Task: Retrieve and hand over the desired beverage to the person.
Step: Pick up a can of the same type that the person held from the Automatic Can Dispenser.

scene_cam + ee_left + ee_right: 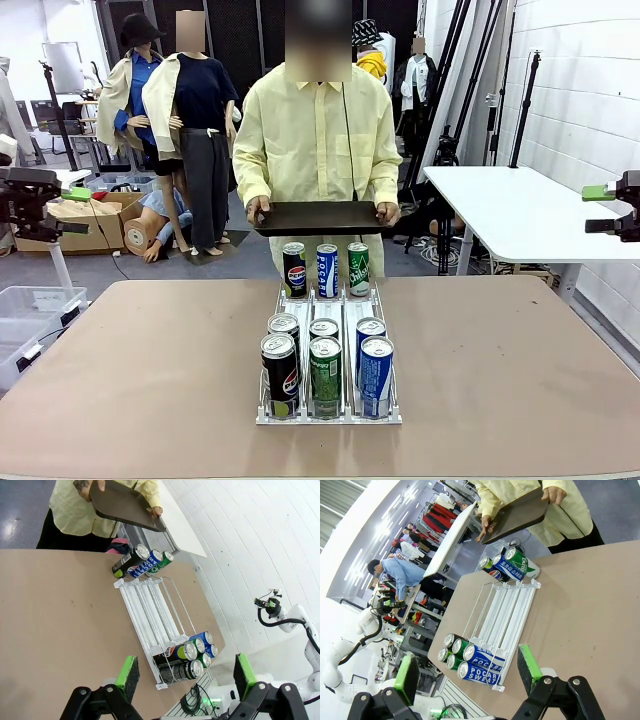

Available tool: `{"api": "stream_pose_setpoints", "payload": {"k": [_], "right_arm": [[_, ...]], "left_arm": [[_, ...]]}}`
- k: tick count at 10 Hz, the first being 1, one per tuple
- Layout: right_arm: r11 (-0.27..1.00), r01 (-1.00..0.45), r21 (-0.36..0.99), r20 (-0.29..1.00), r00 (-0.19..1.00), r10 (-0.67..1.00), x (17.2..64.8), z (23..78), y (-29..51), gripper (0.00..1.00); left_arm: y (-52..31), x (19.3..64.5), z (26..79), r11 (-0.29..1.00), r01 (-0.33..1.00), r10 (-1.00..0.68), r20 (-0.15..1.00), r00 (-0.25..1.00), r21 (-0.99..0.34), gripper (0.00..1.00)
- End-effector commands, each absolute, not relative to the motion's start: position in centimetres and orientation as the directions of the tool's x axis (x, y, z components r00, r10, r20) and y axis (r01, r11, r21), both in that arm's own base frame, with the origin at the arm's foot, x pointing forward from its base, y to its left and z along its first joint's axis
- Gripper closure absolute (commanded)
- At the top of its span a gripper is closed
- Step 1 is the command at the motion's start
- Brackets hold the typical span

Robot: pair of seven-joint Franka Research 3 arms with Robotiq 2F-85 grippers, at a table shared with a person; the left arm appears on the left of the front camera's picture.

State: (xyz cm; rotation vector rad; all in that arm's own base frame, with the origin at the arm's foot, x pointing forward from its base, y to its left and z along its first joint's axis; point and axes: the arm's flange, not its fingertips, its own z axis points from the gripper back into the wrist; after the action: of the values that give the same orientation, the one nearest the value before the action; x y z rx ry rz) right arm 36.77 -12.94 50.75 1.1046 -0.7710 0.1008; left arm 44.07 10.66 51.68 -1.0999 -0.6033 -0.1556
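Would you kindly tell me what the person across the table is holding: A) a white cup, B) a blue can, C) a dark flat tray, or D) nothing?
C: the person holds a dark tray by both ends, one hand at each end.

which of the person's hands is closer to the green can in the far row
Their left. The left hand grips the tray end just up and behind the green can; the right hand holds the opposite end, out past the black can.
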Motion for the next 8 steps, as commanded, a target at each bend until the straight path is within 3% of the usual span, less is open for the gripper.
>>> {"api": "stream_pose_setpoints", "payload": {"k": [1, 3, 8], "right_arm": [[0.462, -0.442, 0.769, 0.604, 0.740, -0.297, 36.9, 50.8, -12.9, 0.00], [0.462, -0.442, 0.769, 0.604, 0.740, -0.297, 36.9, 50.8, -12.9, 0.00], [0.462, -0.442, 0.769, 0.604, 0.740, -0.297, 36.9, 50.8, -12.9, 0.00]], "left_arm": [[7.6, 43.0, 52.2, 0.513, 0.367, 0.129, 0.492, 0.861, -0.776, 0.00], [3.7, 41.4, 53.5, 0.603, 0.353, 0.043, 0.471, 0.881, -0.716, 0.00], [-7.9, 35.7, 54.9, 0.727, 0.475, -0.216, 0.491, 0.844, -0.495, 0.00]]}}
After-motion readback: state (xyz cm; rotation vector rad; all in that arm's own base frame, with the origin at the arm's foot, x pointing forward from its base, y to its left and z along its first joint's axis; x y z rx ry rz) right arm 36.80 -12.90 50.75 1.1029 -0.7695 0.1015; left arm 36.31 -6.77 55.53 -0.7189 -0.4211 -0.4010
